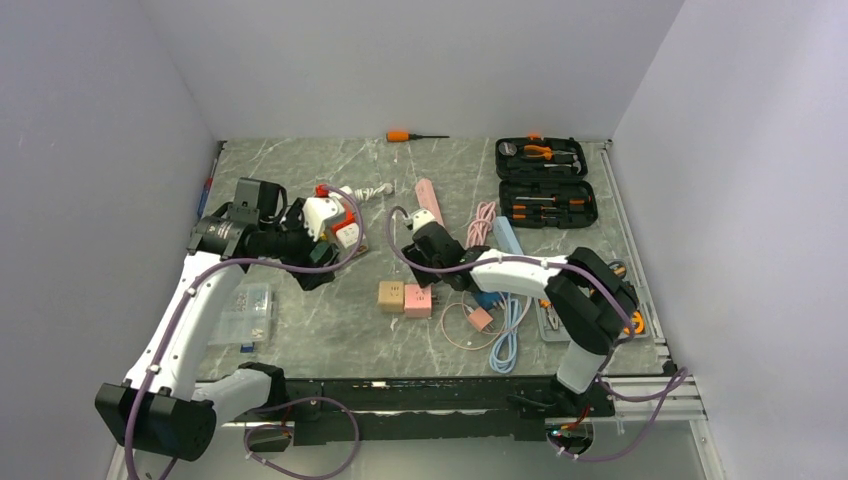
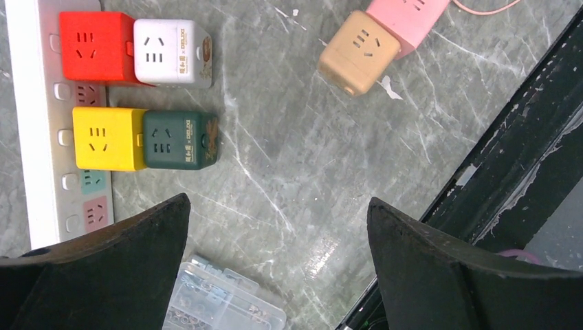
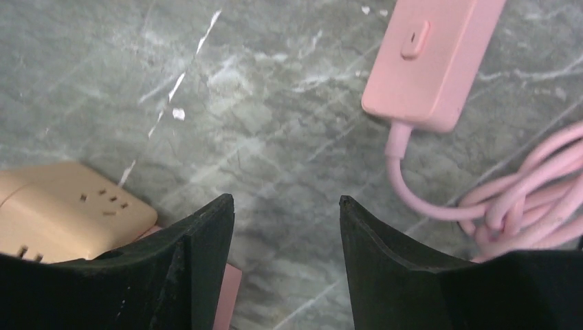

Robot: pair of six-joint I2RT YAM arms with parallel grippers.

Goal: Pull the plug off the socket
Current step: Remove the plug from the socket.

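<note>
Right hand [image 3: 285, 203] beside tan cube [image 3: 69, 206]

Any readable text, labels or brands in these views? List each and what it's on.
"DELIXI": on the white cube adapter, printed sideways.
"DELIXI": on the dark green cube adapter, printed sideways.
Small characters beside both brand marks: too small to read.
Nothing else is legible in any view.

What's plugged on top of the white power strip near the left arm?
A red cube and a yellow cube sit on the strip, a white cube and a dark green cube beside them. Pins and sockets beneath are covered.
</note>
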